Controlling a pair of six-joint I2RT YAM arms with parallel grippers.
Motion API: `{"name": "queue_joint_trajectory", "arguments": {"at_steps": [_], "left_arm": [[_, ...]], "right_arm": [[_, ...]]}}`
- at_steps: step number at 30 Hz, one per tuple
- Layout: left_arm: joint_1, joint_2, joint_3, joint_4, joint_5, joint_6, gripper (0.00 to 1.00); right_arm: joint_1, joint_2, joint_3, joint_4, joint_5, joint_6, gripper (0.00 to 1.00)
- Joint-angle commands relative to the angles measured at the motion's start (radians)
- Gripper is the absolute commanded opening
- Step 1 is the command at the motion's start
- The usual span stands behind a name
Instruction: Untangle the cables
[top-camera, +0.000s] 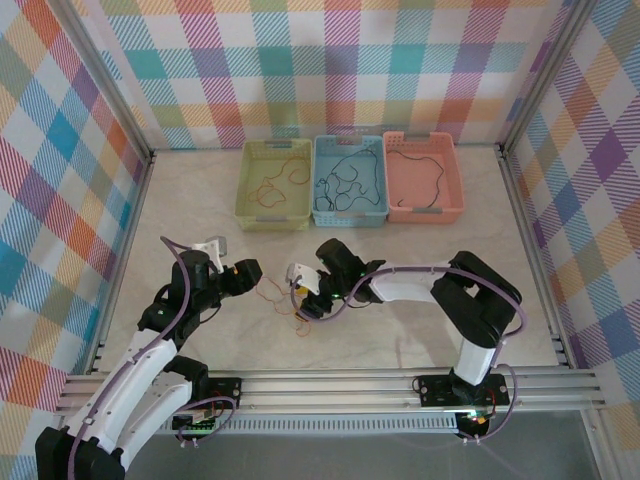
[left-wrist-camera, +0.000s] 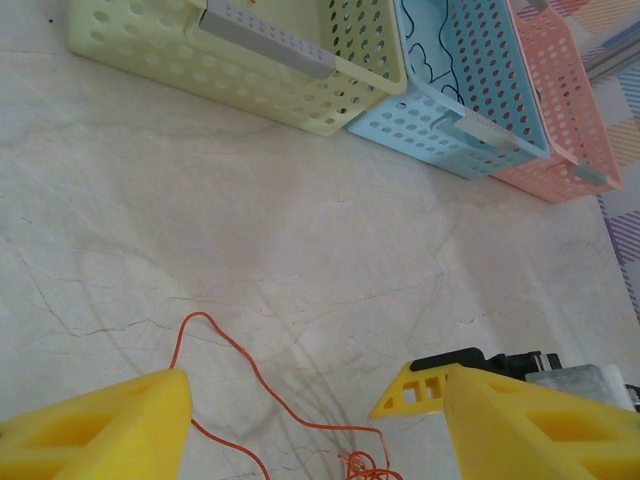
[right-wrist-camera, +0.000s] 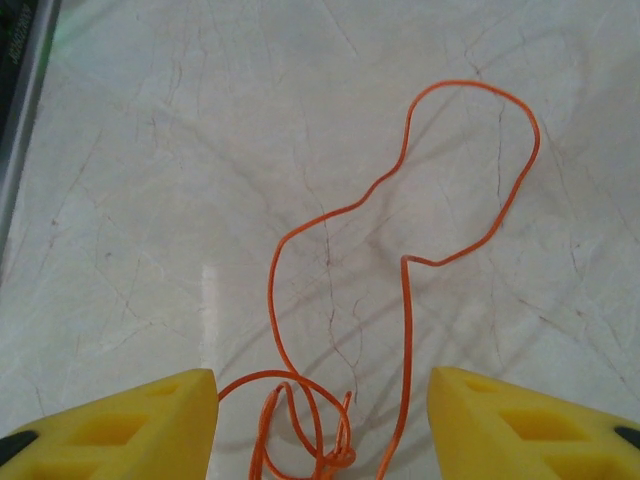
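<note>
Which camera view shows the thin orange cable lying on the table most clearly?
The right wrist view: there the thin orange cable lies close, its wide loop and small tangle plain. The left wrist view cuts it at the bottom edge. The top view gives a tiny squiggle.

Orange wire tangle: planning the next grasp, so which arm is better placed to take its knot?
Likely right. The thin orange wire has its knot centred in the open right gripper; in the open left gripper it sits off-centre.
</note>
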Motion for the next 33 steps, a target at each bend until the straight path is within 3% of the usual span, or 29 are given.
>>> {"name": "queue_joint_trajectory", "arguments": {"at_steps": [1,5,13,18,33], "left_arm": [[-0.008,-0.020,-0.013,0.009,-0.013,0.017,0.67],[-0.008,-0.024,-0.013,0.005,-0.015,0.016,0.68],[-0.008,-0.025,-0.012,0.003,-0.013,0.016,0.68],[-0.008,-0.023,-0.013,0.004,-0.008,0.014,0.68],[-0.008,-0.021,-0.019,0.018,0.013,0.011,0.68]], "right_arm": [[0.012,0.034,0.046,-0.073,0.009,-0.033,0.57],[0.015,0.044,0.056,-0.084,0.020,-0.035,0.52],[0.015,0.032,0.052,-0.076,0.013,-0.038,0.16],[0.015,-0.071,-0.067,0.108,0.068,-0.028,0.00],[-0.025,-0.320,-0.400,0.679,0.162,0.067,0.00]]}}
